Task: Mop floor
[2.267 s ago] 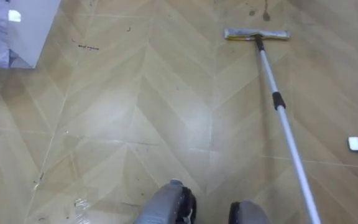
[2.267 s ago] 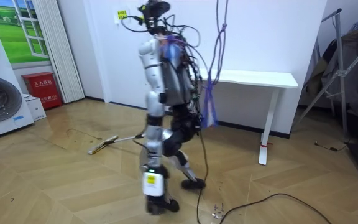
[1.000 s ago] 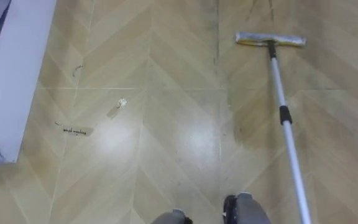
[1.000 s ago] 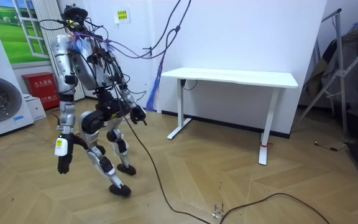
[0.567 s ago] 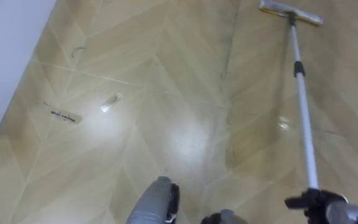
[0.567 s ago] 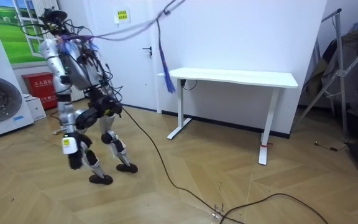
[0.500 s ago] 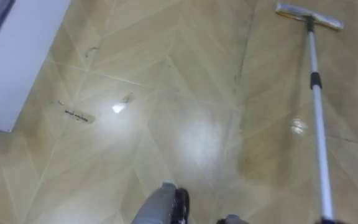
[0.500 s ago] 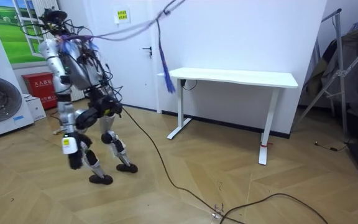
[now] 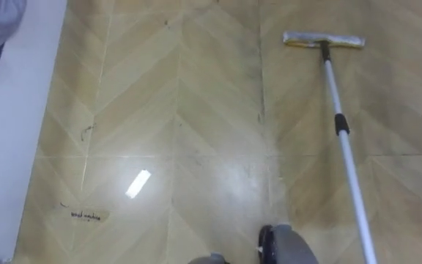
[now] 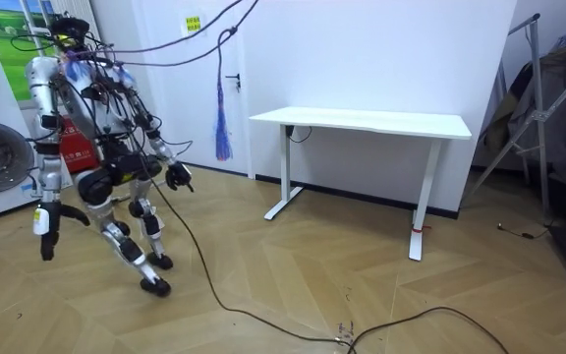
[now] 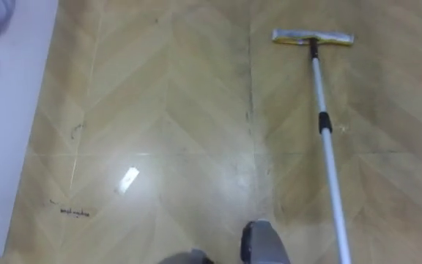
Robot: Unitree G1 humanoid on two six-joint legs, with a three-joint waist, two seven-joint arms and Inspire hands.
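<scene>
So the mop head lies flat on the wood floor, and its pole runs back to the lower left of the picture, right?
Not quite. The mop head lies flat on the wood floor, but its pole runs back to the lower right, as the left eye view shows.

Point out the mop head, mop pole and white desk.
mop head (image 9: 323,39), left eye view, middle of the pad.
mop pole (image 9: 349,169), left eye view, shaft below black collar.
white desk (image 10: 362,120), room view, its top.

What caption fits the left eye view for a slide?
Flat mop head on the herringbone wood floor ahead, its pole running back to the lower right.
</scene>
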